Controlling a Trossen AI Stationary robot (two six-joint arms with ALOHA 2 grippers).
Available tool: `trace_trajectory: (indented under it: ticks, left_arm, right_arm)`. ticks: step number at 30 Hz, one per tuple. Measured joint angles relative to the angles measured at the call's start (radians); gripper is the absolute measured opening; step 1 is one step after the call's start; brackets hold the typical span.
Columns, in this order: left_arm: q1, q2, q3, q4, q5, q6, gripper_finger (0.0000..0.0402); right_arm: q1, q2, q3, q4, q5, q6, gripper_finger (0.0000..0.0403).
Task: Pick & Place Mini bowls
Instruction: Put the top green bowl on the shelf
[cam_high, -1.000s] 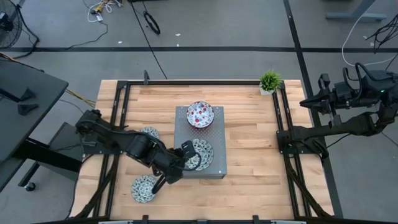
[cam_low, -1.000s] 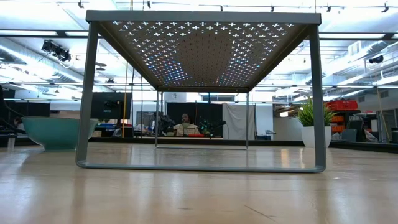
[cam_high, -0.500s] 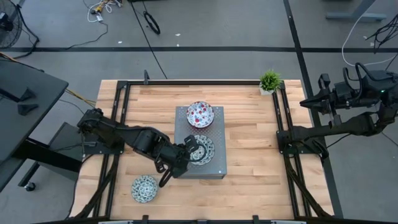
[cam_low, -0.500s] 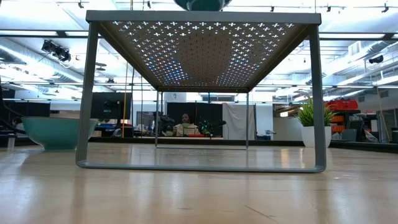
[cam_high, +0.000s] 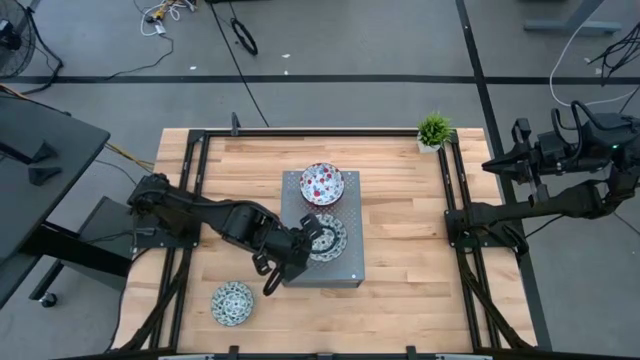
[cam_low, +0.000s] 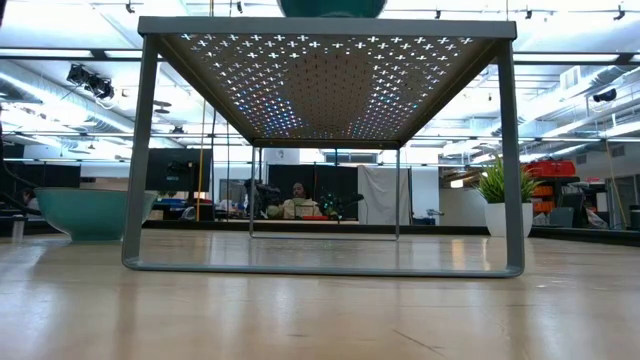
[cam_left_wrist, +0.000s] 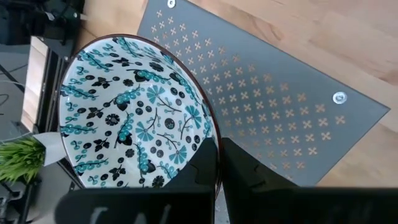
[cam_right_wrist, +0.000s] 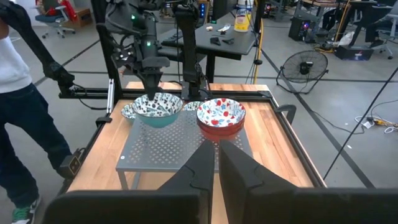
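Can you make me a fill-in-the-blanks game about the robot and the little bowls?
1. The left gripper pinches the rim of the ____-patterned bowl.
2. The red-speckled bowls sit on the grey perforated ____.
3. One blue-green bowl rests on the wooden ____.
4. The small green ____ stands at the table's corner.

Missing words: blue-green; stand; table; plant

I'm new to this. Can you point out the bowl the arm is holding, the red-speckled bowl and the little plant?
blue-green bowl (cam_left_wrist: 134, 118): left wrist view, patterned inside.
red-speckled bowl (cam_high: 322, 184): high view, its inside.
plant (cam_high: 434, 129): high view, its leaves.
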Motion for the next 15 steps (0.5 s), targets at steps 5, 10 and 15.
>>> trace_trajectory:
  ticks: [5, 10, 15]
  left_arm:
    - [0.018, 0.000, -0.003, 0.003, 0.004, -0.002, 0.0009]
    - [0.018, 0.000, -0.019, 0.005, 0.005, -0.006, 0.0009]
    - [0.018, 0.000, -0.019, 0.009, 0.005, -0.006, 0.0009]
  right_arm:
    - [0.000, 0.000, 0.000, 0.000, 0.000, 0.000, 0.0029]
    - [0.000, 0.000, 0.000, 0.000, 0.000, 0.000, 0.0029]
    - [0.000, 0.000, 0.000, 0.000, 0.000, 0.000, 0.0029]
